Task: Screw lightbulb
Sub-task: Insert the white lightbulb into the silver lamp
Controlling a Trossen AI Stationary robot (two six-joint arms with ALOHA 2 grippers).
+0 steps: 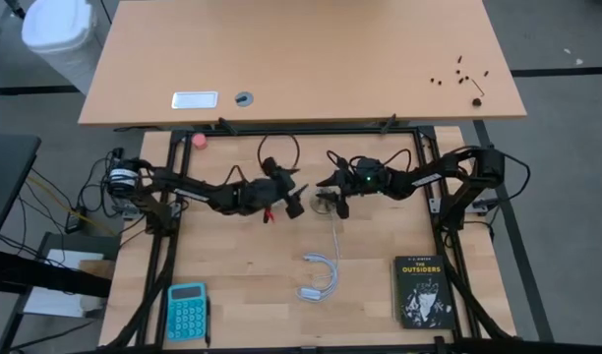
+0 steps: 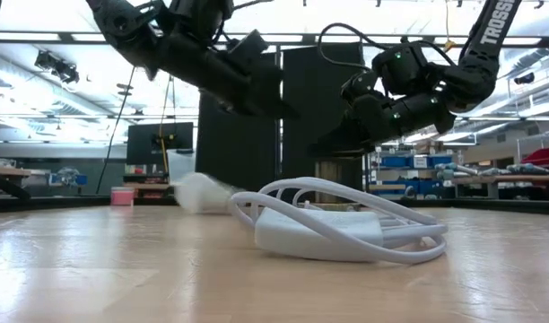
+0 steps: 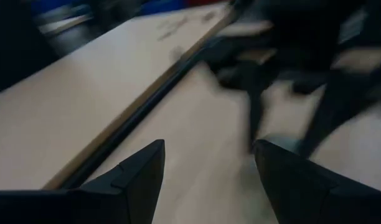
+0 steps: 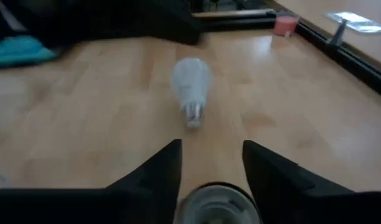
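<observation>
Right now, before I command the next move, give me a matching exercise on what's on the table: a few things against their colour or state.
Things:
1. lightbulb
2. calculator
3. book
4. left gripper

States:
A. black, lying flat on the right arm's side of the table
B. open, with nothing between the fingers
C. white, lying on its side on the table
D. teal, on the left arm's side of the table

Pairs: 1-C, 2-D, 3-A, 4-B
</observation>
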